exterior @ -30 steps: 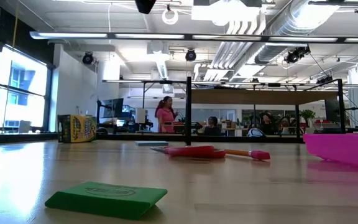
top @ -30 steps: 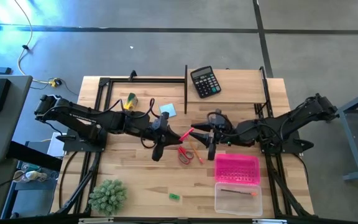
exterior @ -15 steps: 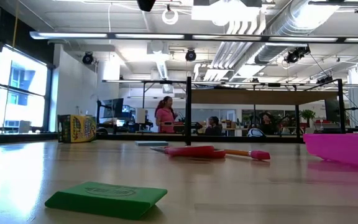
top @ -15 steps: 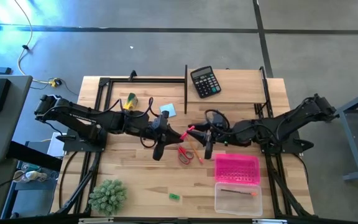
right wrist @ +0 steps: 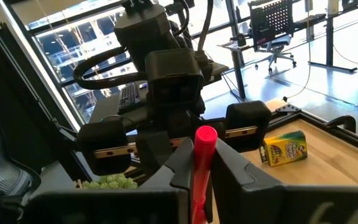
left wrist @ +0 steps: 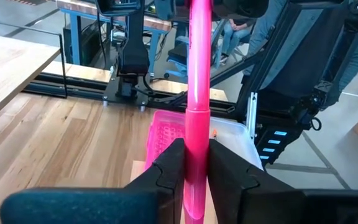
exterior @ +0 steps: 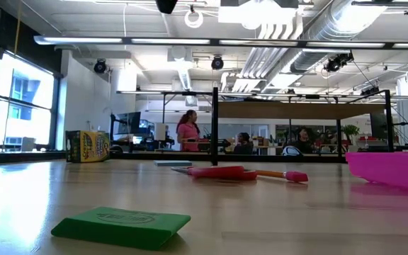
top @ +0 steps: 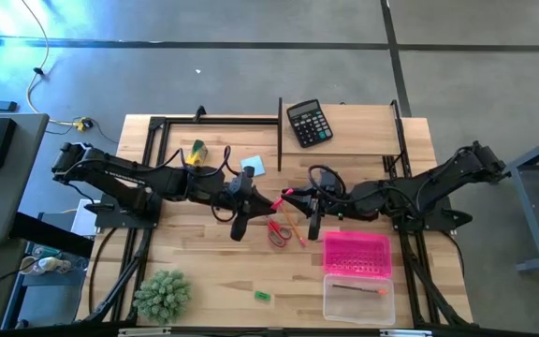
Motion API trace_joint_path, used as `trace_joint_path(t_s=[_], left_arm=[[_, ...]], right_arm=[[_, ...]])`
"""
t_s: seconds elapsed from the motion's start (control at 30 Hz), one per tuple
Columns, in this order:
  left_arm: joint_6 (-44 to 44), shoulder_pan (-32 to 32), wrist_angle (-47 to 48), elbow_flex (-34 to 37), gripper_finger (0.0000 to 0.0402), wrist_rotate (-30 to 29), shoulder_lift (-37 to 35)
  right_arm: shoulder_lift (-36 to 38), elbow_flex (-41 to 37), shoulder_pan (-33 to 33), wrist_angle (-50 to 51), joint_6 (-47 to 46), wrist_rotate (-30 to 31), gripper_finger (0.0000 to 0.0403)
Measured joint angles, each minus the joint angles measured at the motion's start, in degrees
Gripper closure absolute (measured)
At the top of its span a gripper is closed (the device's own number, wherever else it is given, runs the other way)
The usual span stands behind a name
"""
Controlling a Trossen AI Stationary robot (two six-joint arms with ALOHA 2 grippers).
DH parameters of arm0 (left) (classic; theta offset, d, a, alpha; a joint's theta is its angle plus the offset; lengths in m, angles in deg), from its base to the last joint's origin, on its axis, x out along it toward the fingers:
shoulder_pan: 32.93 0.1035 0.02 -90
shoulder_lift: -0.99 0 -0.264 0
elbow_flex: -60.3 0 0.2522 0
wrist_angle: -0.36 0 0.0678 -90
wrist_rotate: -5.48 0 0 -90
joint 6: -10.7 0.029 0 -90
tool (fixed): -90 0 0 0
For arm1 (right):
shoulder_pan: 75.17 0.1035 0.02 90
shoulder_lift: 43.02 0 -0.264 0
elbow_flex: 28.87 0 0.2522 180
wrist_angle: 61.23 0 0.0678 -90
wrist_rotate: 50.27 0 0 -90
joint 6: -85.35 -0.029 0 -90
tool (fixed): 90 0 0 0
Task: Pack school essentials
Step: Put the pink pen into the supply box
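Note:
A red pen (top: 284,198) hangs at a steep slant above the middle of the table, between my two grippers. My left gripper (top: 268,202) is shut on one end and my right gripper (top: 299,196) on the other. Red-handled scissors (top: 277,232) and an orange pencil (top: 298,235) lie flat on the wood just in front of them. A light-blue notepad (top: 253,166) and a yellow-green box (top: 196,153) lie farther back. A small green eraser (top: 263,296) lies near the front edge. My left gripper pinches the pen's barrel (left wrist: 196,143) between its two fingers (left wrist: 166,174), coming level from the table's left, the fingers pointing across the pen. The pen is clear of the table. My right gripper has the pen's other end (right wrist: 204,138) between its two fingers (right wrist: 182,165), coming level from the table's right.
A pink basket (top: 356,253) and a clear box (top: 358,295) with a pencil in it stand at the front right. A black calculator (top: 308,122) lies at the back, a green spiky plant (top: 162,295) at the front left. Black frame rails cross the far half.
My right gripper has gone a little toward the table's left edge, up to the pen's free end. The left gripper and the pen have kept their place.

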Motion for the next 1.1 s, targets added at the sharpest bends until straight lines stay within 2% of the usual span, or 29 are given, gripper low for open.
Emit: trace_joint_path(t_s=[0.23, 0.47, 0.57, 0.7, 0.87, 1.1], left_arm=[[-1.01, 0.02, 1.01, -0.01, 0.0315, 0.68, 0.00], [-0.98, 0.02, 7.22, -0.01, 0.0257, 1.52, 0.00], [-1.34, 0.02, 10.71, -0.01, 0.0234, 0.19, 0.00], [-4.05, 0.23, 14.23, -0.01, 0.0218, -0.62, 0.00], [-5.47, 0.85, 16.97, -0.01, 0.0217, -1.45, 0.00], [-5.73, 2.19, 18.48, -0.01, 0.0224, -1.49, 0.00]], right_arm=[[0.00, 0.00, 0.00, 2.09, -1.14, 0.02, 0.0392], [0.10, 0.00, 0.09, 9.19, -6.92, -0.40, 0.0391], [0.78, 0.00, 0.36, 13.71, -11.96, -3.50, 0.0391], [1.43, 0.00, 0.44, 20.64, -19.63, -11.10, 0.0391], [1.62, 0.00, 1.17, 26.65, -26.20, -21.16, 0.0391], [1.62, 0.00, 4.16, 31.09, -31.79, -29.06, 0.0391]])
